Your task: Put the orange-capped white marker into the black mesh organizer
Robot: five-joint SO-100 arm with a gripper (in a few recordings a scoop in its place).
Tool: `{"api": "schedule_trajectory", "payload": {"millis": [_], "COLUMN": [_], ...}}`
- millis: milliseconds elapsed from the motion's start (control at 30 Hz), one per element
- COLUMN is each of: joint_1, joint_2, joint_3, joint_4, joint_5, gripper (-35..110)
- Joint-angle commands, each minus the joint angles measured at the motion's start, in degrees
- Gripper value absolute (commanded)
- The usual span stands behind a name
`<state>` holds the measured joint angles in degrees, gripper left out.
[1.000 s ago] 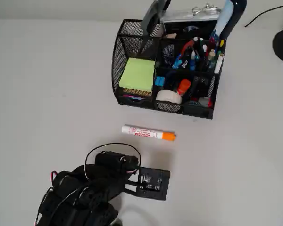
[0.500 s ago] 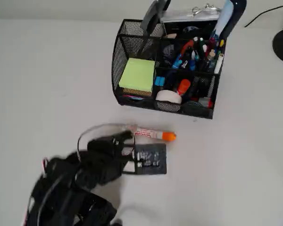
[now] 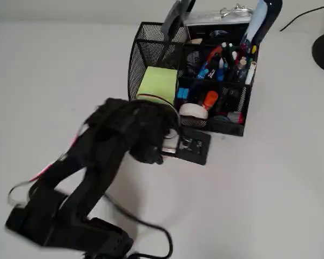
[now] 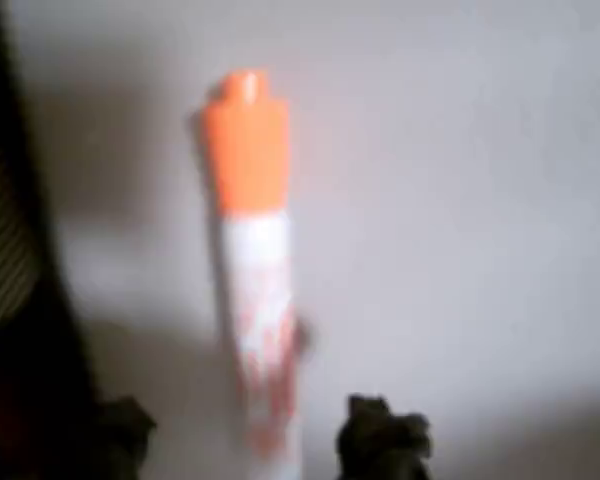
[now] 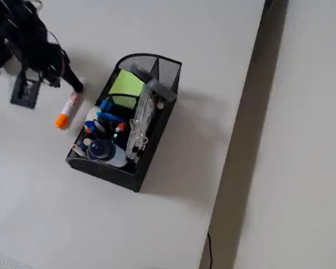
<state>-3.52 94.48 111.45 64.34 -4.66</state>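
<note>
Where the two dark fingertips are seen at the bottom of the wrist view, the white end of the marker is found between them, with a clear gap left on each side; the jaws are parted and nothing is gripped. The marker is seen lying flat on the white table, its orange cap pointed away from the gripper. In the fixed view, the gripper is placed over the marker's white end, and the marker is shown just beside the organizer's curved front, parallel to it and apart from it. In the overhead view, the marker is hidden under the black arm, which is stretched toward the organizer so that the wrist is held close to its front wall. A green pad, a tape roll and assorted pens are held inside the organizer.
</note>
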Motion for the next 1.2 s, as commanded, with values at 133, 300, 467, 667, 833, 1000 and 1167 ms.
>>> {"api": "schedule_trajectory", "payload": {"millis": [133, 300, 467, 667, 833, 1000, 1167], "joint_1": [4.04, 4.31, 3.25, 0.88, -1.14, 0.18, 5.8], "joint_2": [-13.62, -17.58, -16.61, -1.05, 17.84, 31.9, 34.54], "joint_3": [-11.07, -13.27, -13.45, -13.45, -14.06, -13.71, -13.27], "joint_4": [0.09, 0.35, 1.67, 7.38, 8.53, -1.76, -20.04], "joint_5": [-0.18, -1.05, -3.87, -14.41, -27.33, -37.44, -44.3], "gripper": [23, 8, 0, 0, 0, 0, 0]}}
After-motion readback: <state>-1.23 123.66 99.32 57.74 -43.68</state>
